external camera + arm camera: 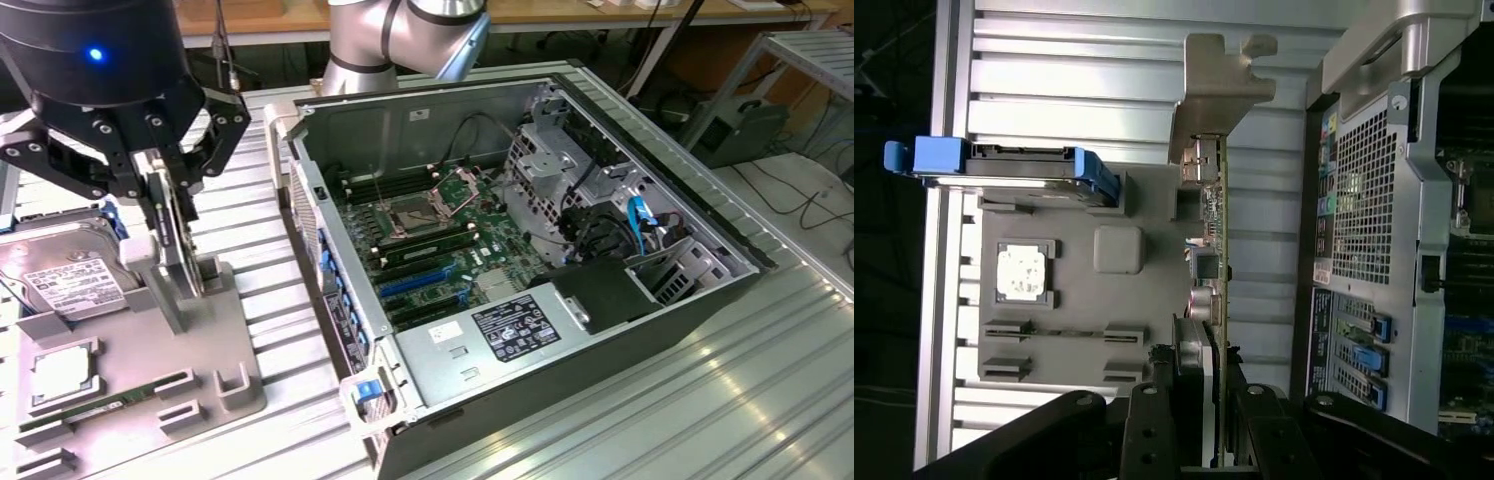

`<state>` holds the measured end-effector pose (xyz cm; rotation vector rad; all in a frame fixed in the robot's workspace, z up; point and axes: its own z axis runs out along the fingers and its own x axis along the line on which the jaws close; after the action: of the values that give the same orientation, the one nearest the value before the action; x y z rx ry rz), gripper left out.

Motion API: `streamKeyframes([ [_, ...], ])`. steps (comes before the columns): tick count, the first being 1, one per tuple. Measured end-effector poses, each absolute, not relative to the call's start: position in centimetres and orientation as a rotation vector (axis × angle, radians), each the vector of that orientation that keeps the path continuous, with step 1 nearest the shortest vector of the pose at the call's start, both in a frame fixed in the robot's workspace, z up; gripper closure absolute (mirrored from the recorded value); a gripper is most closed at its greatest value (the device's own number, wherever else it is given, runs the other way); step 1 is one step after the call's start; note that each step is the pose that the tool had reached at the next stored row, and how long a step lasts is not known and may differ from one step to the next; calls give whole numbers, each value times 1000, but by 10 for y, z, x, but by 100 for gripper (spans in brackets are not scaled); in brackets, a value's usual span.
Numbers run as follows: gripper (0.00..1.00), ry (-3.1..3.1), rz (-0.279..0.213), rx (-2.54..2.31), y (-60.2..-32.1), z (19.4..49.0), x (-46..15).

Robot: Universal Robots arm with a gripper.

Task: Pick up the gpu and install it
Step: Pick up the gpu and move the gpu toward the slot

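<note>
The gpu [171, 228] is a thin dark card standing on edge over the grey holder tray [220, 345] at the exterior view's left. My gripper [158, 185] comes down from above and is shut on the card's upper edge. In the wrist view the gpu [1216, 230] shows edge-on, with its silver bracket [1210, 85] at the far end and my gripper [1204, 425] clamped on its near end, a black finger [1152, 420] on either side. Whether the card's lower edge still rests in the holder's post I cannot tell.
An open computer case [441, 100] lies at the middle, with the motherboard [441, 225] and blue slots [407, 285] exposed. The holder tray also carries a hard drive [60, 280], a processor chip [60, 370] and a memory stick [114, 397]. Ribbed metal table all around.
</note>
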<state>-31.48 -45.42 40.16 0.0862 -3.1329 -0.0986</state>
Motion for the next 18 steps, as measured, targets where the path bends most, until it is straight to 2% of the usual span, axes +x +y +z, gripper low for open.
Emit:
streamKeyframes([
  [18,72,-3133,-99,86,-454,431,-315],
])
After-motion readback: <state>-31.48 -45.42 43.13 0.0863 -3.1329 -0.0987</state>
